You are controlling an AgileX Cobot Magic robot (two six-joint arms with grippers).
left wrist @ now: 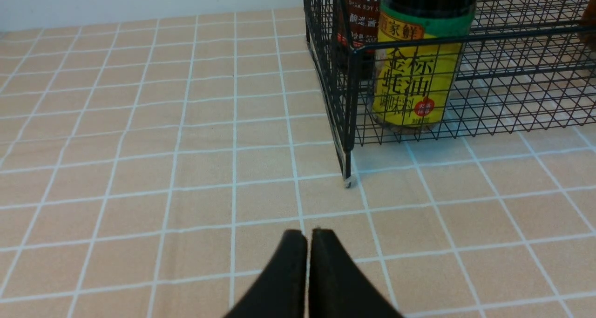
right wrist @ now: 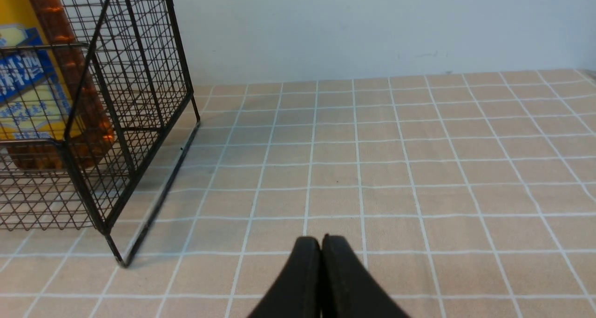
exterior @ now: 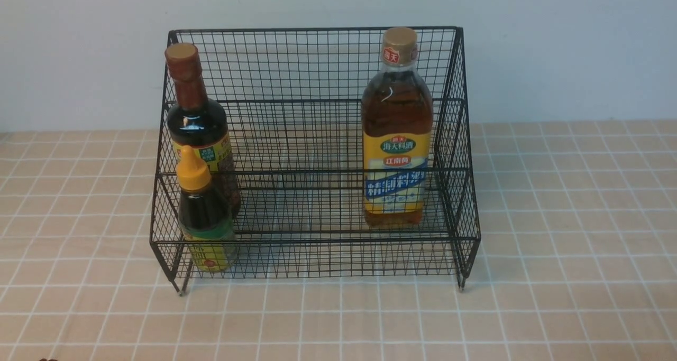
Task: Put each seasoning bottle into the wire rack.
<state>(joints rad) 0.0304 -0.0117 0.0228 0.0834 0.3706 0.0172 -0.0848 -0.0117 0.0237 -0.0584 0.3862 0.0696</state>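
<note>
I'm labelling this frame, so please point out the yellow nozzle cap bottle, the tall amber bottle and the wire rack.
small bottle with yellow nozzle cap [exterior: 193, 169], front view, on its yellow cap.
tall amber bottle [exterior: 395, 165], front view, on its yellow label.
wire rack [exterior: 317, 31], front view, on its top back rim.

1. My front camera looks forward and slightly down at the whole wire rack [exterior: 312, 155].
2. My left wrist camera sits low, near the rack's left front corner.
3. My right wrist camera sits low, beside the rack's right side.
</note>
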